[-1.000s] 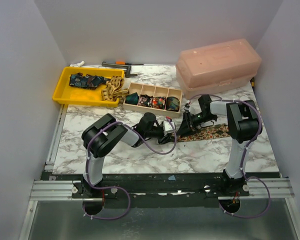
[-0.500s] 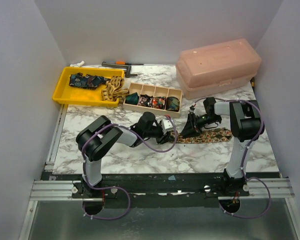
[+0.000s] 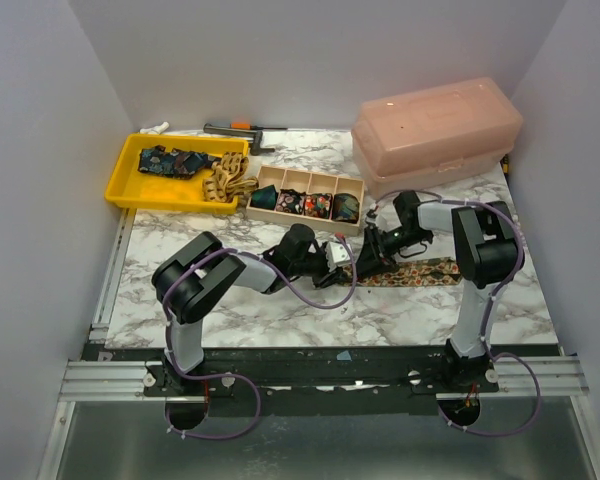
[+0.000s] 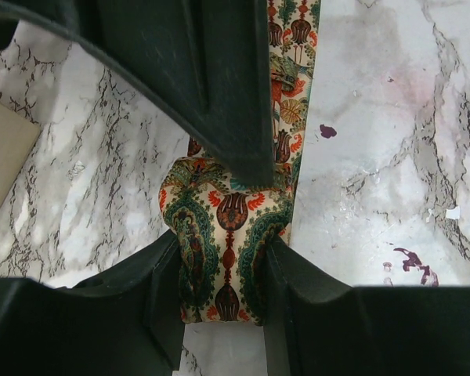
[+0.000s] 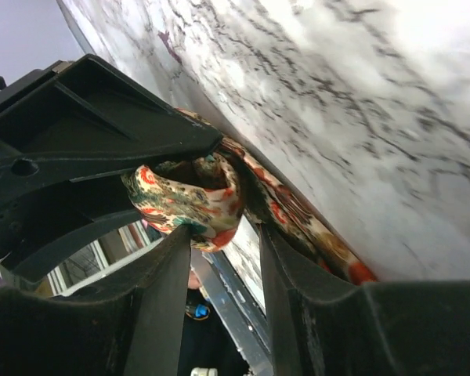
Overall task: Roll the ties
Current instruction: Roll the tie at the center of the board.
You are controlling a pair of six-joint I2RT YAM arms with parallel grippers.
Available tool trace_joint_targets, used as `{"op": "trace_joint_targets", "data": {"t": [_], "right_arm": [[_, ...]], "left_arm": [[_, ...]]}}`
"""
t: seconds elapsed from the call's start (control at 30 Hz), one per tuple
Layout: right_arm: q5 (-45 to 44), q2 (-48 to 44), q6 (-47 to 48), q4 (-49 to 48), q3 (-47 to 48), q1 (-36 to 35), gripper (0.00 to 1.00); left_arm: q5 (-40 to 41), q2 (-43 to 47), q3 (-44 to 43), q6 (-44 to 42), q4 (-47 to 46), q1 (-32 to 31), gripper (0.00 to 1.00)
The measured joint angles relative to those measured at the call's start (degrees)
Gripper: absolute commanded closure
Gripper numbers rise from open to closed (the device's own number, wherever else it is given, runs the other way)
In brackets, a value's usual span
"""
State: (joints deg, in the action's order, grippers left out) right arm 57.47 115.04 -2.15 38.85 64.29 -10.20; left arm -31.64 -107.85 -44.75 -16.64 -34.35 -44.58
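In front of the wooden box (image 3: 300, 221), toward its right end, on the marble table (image 3: 280, 310): the patterned tie (image 3: 420, 272), lying flat, tail running off to the right. Just in front of the box's right half, the begun coil (image 4: 227, 200) of this tie, small and not yet tight. On this coil the left gripper (image 4: 222, 243) clenched, one finger (image 4: 160, 298) at each side, cloth touching both. From the box's right side the right gripper (image 5: 223, 229), tips at the same coil, fingers (image 5: 160, 305) apart with cloth at the gap. Truly gripping or only resting against the cloth: cannot tell.

Judged step: turning the coil along the flat tail. To do it well:
- Hold the core firm with the left.
- Feed the tail straight and a little taut with the right.
- Match the edges at every turn, so that no cone forms.
- Let go of one side at a time only; otherwise a risk of springing open.

Inside the box: rolled ties (image 3: 318, 206), apparently in all four compartments. At the box's left end, a yellow tray (image 3: 165, 201) with a dark blue tie (image 3: 175, 160) and a tan tie (image 3: 225, 180), both unrolled. Behind the box to the right, a pink plastic case (image 3: 435, 135).
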Motion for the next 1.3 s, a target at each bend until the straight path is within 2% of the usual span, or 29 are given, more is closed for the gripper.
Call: {"op": "trace_joint_targets", "data": {"t": [0.1,0.17,0.2,0.23,0.27,0.37,0.47,0.73,0.93,1.13,1.3], "right_arm": [[0.0,0.3,-0.4,-0.4,0.0,-1.6,0.64],[0.1,0.9,-0.8,-0.6,0.2,-1.7,0.77],[0.2,1.4,-0.9,-0.6,0.3,-1.7,0.88],[0.3,1.7,-1.0,-0.7,0.5,-1.7,0.96],[0.7,2.0,-1.1,-0.7,0.6,-1.7,0.99],[-0.4,2.1,-1.0,-0.3,0.9,-1.7,1.00],[-3.3,3.2,-0.9,0.0,1.4,-1.8,1.00],[-5.8,3.7,-1.9,2.4,2.9,-2.2,1.00],[-7.4,4.7,-0.8,5.4,5.1,-2.5,1.00],[-8.1,5.1,0.3,7.0,6.0,-2.5,1.00],[-8.5,5.6,1.3,8.3,6.8,-2.5,1.00]], "left_arm": [[0.2,0.0,0.0,-0.3,0.0,-0.2,0.71],[0.3,0.0,0.0,-0.5,0.0,-0.2,0.69],[0.2,0.0,0.0,-0.5,0.1,-0.2,0.66],[0.3,0.0,-0.1,-0.6,0.2,-0.2,0.60],[0.3,0.0,-0.2,-0.7,0.3,-0.2,0.53],[0.4,0.0,-0.2,-0.9,0.5,-0.3,0.40],[0.3,0.3,0.3,-0.8,0.1,-0.1,0.32],[-4.7,4.7,7.4,0.1,-2.0,4.9,0.24],[-8.5,2.0,4.9,-2.0,-3.9,4.9,0.26],[-11.7,-2.2,3.7,-2.4,-9.4,4.7,0.49],[-12.5,-2.2,3.0,-2.5,-10.8,3.6,0.52]]}}
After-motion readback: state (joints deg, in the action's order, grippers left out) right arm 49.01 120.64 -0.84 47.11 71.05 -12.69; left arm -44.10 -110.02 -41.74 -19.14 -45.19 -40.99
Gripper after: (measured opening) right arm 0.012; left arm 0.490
